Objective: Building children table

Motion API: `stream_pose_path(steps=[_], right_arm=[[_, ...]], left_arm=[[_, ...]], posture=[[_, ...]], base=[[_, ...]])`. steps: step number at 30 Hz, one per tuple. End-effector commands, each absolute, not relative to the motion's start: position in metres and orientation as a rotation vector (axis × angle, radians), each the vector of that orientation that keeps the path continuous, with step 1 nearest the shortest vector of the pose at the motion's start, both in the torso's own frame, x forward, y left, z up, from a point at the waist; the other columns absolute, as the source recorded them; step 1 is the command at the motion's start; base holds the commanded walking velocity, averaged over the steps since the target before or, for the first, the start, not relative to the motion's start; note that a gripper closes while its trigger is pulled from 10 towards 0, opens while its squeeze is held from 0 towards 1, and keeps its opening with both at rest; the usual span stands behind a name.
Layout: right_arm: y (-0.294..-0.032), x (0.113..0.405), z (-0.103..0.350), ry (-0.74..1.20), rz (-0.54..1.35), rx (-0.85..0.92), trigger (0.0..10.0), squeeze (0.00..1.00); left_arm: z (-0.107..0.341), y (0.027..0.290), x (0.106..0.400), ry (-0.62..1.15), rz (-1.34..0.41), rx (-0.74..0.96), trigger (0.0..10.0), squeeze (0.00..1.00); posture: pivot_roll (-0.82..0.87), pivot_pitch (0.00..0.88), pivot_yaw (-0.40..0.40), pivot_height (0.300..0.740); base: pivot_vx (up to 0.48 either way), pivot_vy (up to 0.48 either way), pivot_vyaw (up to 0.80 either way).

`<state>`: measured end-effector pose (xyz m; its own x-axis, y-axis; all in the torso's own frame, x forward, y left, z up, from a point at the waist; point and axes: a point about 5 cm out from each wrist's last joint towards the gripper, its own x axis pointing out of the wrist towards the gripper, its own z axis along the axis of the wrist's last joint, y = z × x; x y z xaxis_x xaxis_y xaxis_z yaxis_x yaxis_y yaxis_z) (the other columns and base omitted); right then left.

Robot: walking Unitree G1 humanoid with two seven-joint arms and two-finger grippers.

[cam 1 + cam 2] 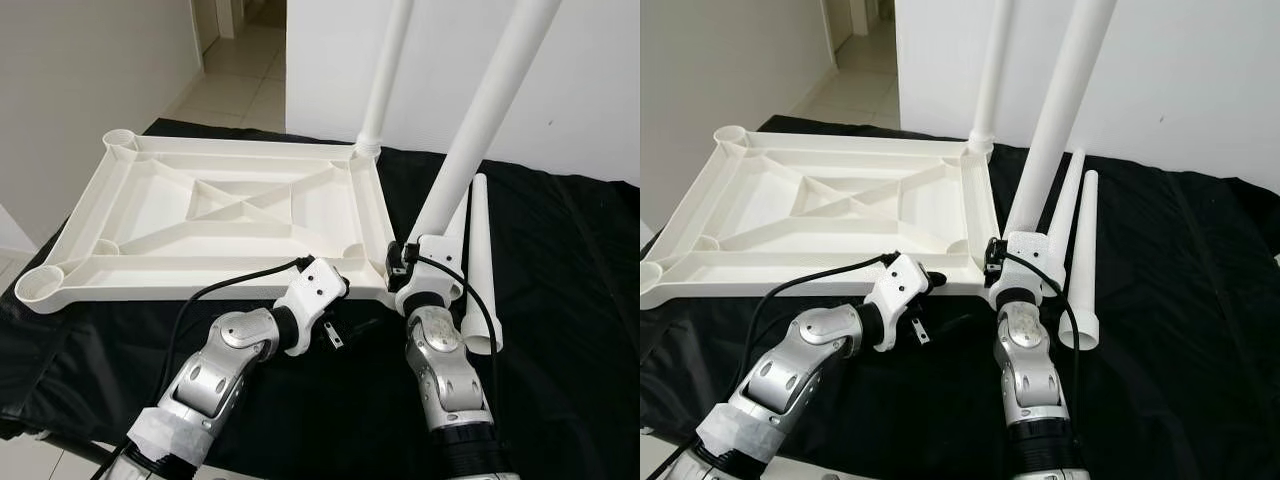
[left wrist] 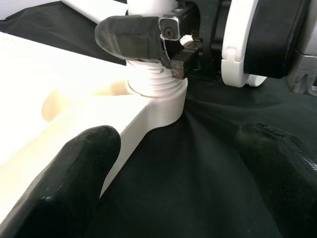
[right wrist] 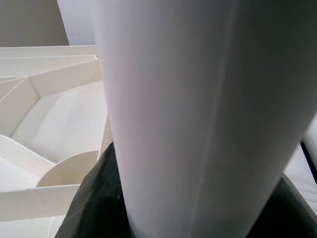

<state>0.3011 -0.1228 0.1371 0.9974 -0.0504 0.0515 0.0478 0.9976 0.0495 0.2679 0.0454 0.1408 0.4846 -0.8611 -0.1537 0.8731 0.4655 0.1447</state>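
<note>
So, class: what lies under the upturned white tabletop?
A black cloth spreads beneath the tabletop, showing all round its edges. What the cloth itself rests on is covered.

No legible text, labels or numbers anywhere.

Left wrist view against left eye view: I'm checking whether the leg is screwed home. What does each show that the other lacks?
Left wrist view: screw threads on the near leg, some exposed above the corner socket, with the left end effector open beside it. Left eye view: the whole upturned tabletop, a second leg standing at its far corner, two loose legs on the black cloth, and two empty sockets. Both: the right end effector shut around the near leg.
</note>
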Motion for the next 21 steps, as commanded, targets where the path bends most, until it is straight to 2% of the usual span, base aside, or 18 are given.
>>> stream_pose_path(steps=[1,2,9,11,14,15,16,21], right_arm=[[-0.124,0.298,0.127,0.001,-0.052,0.043,10.0,0.58],[-0.124,0.298,0.127,-0.001,-0.052,0.031,10.0,1.0],[-0.128,0.299,0.132,-0.041,0.021,0.074,10.0,1.0],[-0.132,0.301,0.136,-0.053,0.165,0.041,10.0,1.0],[-0.136,0.302,0.138,-0.062,0.203,0.017,10.0,1.0],[-0.137,0.303,0.137,-0.053,0.241,0.015,10.0,0.46],[-0.14,0.304,0.137,-0.058,0.281,-0.008,10.0,0.0],[-0.146,0.307,0.138,-0.063,0.404,-0.067,10.0,0.0]], left_arm=[[0.141,0.046,0.268,0.063,-1.058,0.217,10.0,0.0],[0.141,0.045,0.268,0.062,-1.06,0.219,10.0,0.0],[0.142,0.046,0.268,0.061,-1.056,0.214,10.0,0.0],[0.141,0.047,0.267,0.065,-1.057,0.218,10.0,0.0],[0.141,0.047,0.267,0.065,-1.057,0.219,10.0,0.0],[0.141,0.047,0.267,0.065,-1.057,0.219,10.0,0.0],[0.141,0.047,0.267,0.066,-1.059,0.219,10.0,0.0],[0.142,0.047,0.267,0.067,-1.062,0.219,10.0,0.0]], posture=[[-0.03,0.005,-0.041,0.74],[-0.02,0.004,-0.041,0.74],[-0.02,0.0,-0.039,0.74],[-0.02,0.002,-0.039,0.74],[-0.02,0.002,-0.037,0.74],[-0.03,0.003,-0.035,0.74],[-0.03,0.005,-0.033,0.74],[-0.03,0.01,-0.026,0.74]], base=[[0.0,0.0,0.0],[0.0,0.0,0.0],[0.0,0.0,0.0],[0.0,0.0,0.0],[0.0,0.0,0.0],[0.0,0.0,0.0],[0.0,0.0,0.0],[0.0,0.0,0.0]])
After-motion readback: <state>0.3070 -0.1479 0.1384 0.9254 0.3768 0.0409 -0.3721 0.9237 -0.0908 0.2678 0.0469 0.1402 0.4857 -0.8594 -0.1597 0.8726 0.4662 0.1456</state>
